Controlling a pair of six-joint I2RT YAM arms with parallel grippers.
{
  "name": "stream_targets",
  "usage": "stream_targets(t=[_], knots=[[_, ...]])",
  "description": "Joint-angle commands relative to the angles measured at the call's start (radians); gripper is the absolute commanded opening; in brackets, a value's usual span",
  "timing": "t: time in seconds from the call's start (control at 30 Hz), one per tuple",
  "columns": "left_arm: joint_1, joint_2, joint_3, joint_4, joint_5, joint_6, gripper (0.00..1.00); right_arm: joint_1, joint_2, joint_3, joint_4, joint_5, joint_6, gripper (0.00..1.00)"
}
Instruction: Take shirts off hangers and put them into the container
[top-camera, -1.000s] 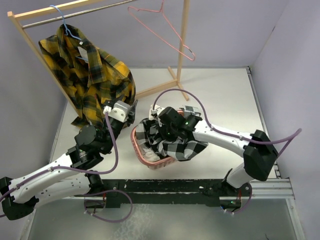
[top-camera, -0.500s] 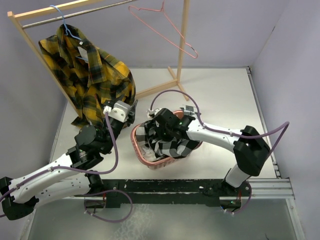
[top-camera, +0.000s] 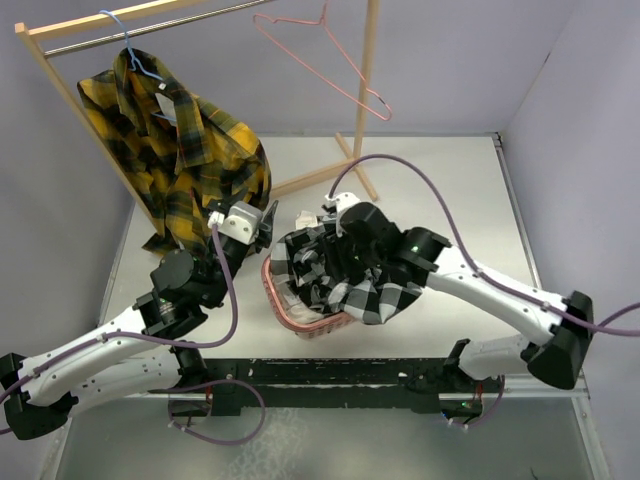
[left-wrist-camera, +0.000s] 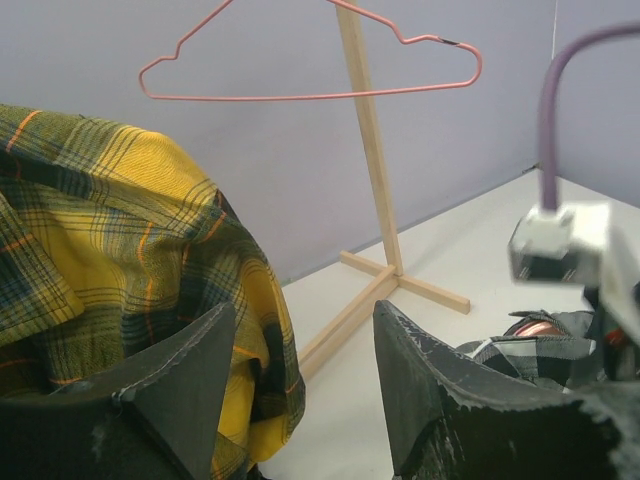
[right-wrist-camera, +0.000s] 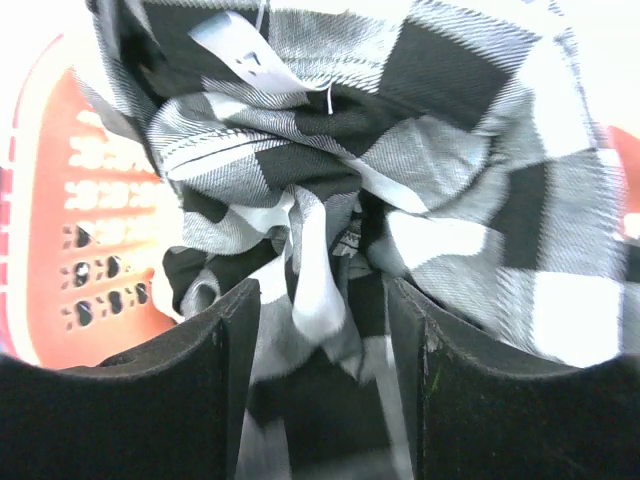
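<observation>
Black-and-white shirt (top-camera: 345, 275) drops into the basket (top-camera: 298, 324) as the right gripper (right-wrist-camera: 320, 305) unclamps; left gripper (left-wrist-camera: 303, 345) gapes empty; yellow shirt (top-camera: 190, 150) next

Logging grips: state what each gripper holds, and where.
Nothing. Left gripper open beside the yellow plaid shirt; right gripper open over the black-and-white shirt.

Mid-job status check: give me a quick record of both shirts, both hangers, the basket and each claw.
black-and-white shirt: bunched in the pink basket, part hanging over its rim
yellow shirt: on the blue hanger, hung from the rack
pink hanger: bare, on the rack
left claw: open, empty, beside the yellow shirt
right claw: open above the black-and-white shirt, cloth between its fingers
</observation>
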Motion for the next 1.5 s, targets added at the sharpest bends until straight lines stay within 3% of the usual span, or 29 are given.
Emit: stream_targets(t=[0.0, 0.13, 0.23, 0.3, 0.33, 0.5, 0.8, 1.1, 1.47], knots=[[-0.004, -0.002, -0.004, 0.037, 0.012, -0.015, 0.61, -0.003, -0.15, 0.104, -0.106, 0.115, -0.015, 0.58], [-0.004, -0.005, -0.003, 0.037, 0.011, -0.013, 0.61, -0.002, -0.274, 0.153, -0.225, 0.173, -0.01, 0.62], [-0.003, -0.01, -0.002, 0.039, 0.006, -0.01, 0.61, -0.003, -0.388, 0.143, -0.314, 0.194, 0.005, 0.55], [-0.004, -0.012, -0.003, 0.04, 0.003, -0.007, 0.61, -0.002, -0.466, 0.099, -0.351, 0.161, 0.013, 0.05], [-0.004, -0.012, -0.003, 0.041, 0.002, -0.006, 0.61, -0.003, -0.5, 0.075, -0.364, 0.133, 0.019, 0.0], [-0.004, -0.004, -0.003, 0.042, 0.001, -0.004, 0.6, -0.002, -0.601, -0.045, -0.444, -0.057, 0.059, 0.0], [-0.004, 0.012, 0.0, 0.035, 0.012, -0.013, 0.6, -0.003, -0.699, -0.142, -0.477, -0.186, 0.093, 0.0], [-0.003, 0.005, 0.0, 0.034, 0.002, -0.011, 0.6, -0.003, -0.528, -0.216, -0.269, -0.223, 0.06, 0.0], [-0.004, 0.006, 0.0, 0.034, 0.004, -0.01, 0.6, -0.003, -0.379, -0.057, -0.161, -0.102, -0.009, 0.0]])
